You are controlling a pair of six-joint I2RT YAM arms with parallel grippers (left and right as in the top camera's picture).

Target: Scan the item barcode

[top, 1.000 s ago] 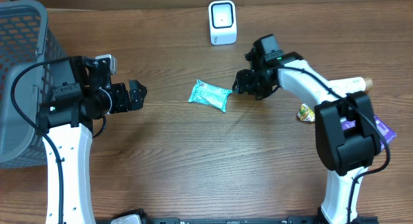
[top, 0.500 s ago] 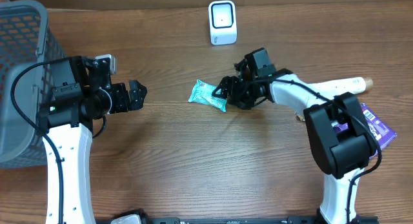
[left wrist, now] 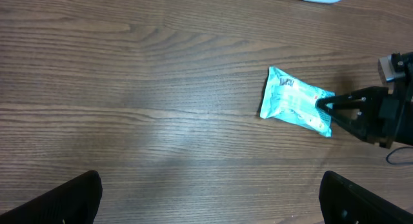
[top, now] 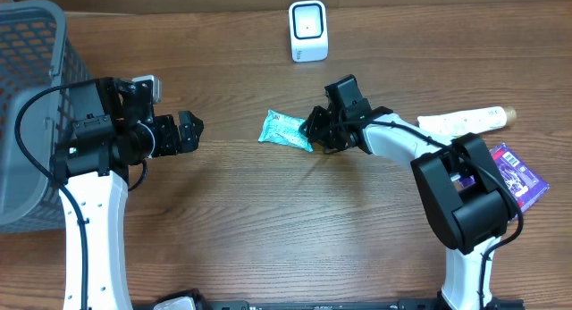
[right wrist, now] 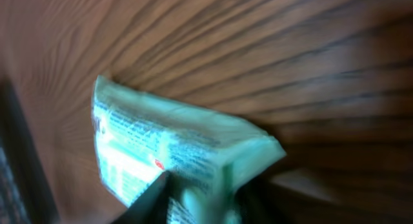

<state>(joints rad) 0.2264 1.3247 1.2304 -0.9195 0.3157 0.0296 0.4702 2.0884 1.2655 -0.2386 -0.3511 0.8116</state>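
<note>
From above, the teal packet (top: 286, 130) lies in the middle of the wooden table (top: 268, 221), between the two arms and well in front of the white scanner (top: 308, 30). Only this view shows the grey basket (top: 27, 96) at the far left and the white tube (top: 465, 121) and purple packet (top: 517, 174) at the far right. The left wrist view shows best that the right gripper (left wrist: 324, 106) has its thin black tips almost together, pinching the teal packet's right end. The right wrist view is blurry and very close, but it shows small print on the packet and its end bunched up. The left gripper (top: 193, 131) is wide open, holds nothing, and is well apart from the packet. The packet's long side runs left to right, a bit slanted, with the left end farther from the robot.
</note>
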